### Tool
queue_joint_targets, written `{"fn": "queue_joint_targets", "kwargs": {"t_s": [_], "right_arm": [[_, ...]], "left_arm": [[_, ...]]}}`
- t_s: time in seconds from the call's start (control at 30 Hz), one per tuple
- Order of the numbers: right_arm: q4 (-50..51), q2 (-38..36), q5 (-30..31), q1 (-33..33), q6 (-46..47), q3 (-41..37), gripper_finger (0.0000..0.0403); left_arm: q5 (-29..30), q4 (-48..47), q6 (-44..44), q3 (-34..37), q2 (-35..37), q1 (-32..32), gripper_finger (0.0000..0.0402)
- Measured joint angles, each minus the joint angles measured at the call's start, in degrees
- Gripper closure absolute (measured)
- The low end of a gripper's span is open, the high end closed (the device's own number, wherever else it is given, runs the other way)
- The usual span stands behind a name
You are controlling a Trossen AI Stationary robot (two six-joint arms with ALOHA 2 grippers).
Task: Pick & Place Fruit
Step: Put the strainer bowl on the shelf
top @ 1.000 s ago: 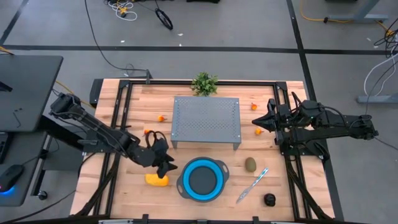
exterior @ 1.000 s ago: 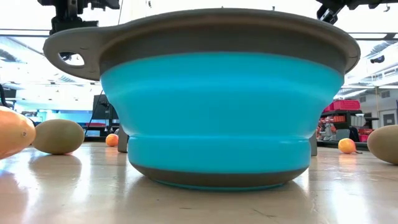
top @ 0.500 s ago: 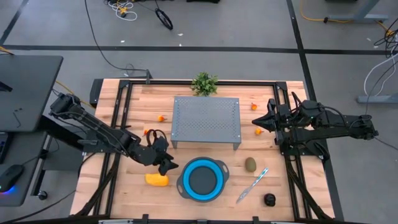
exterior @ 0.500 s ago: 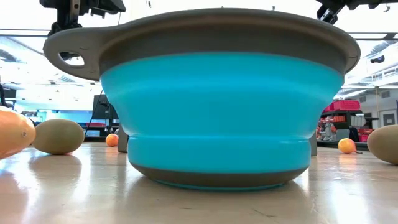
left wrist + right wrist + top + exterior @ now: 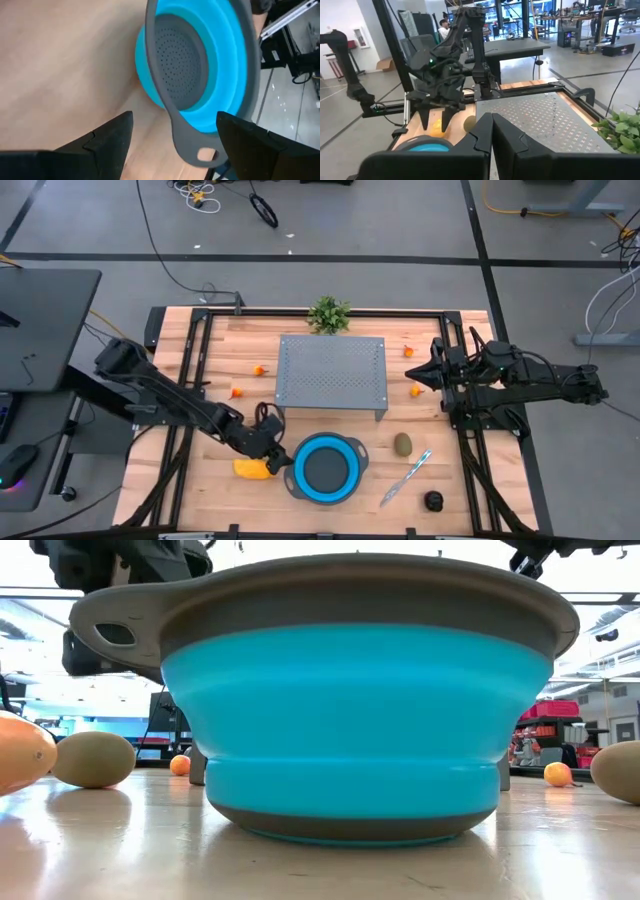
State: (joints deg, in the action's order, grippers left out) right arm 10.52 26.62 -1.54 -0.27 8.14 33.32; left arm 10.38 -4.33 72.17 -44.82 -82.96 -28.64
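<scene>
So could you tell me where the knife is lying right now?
In the high view, the knife lies on the table's front right, between the blue bowl and the near-black fruit.

Two black jointed arms; matte angular casings; flat, tapered dark jaws.

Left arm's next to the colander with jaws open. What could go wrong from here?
1. The left gripper, open, hangs by the blue colander's handle; descending here, it may knock or drag the colander.
2. The yellow-orange fruit lies right beside that gripper; a finger could nudge it, possibly toward the table's near edge.
3. The right gripper waits shut beside the metal rack, away from the action.
</scene>
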Motion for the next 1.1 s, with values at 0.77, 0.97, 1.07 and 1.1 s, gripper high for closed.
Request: {"fn": "queue_joint_targets", "kwargs": {"t_s": [0.77,0.97,1.07,1.1], "right_arm": [[0.0,0.0,0.0,0.0,0.0,0.0,0.0387],[0.0,0.0,1.2,0.0,0.0,0.0,0.0387],[0.0,0.0,1.9,0.0,0.0,0.0,0.0387],[0.0,0.0,1.9,0.0,0.0,0.0,0.0387]], "left_arm": [[-2.9,-0.1,-0.4,0.0,-0.6,5.0,0.0105],[-3.2,-1.8,-0.6,0.0,-0.6,5.0,0.0105],[-2.9,-2.6,-0.5,0.0,-0.7,5.0,0.0105],[-2.5,-2.6,-0.4,0.0,-1.0,5.0,0.0105]]}}
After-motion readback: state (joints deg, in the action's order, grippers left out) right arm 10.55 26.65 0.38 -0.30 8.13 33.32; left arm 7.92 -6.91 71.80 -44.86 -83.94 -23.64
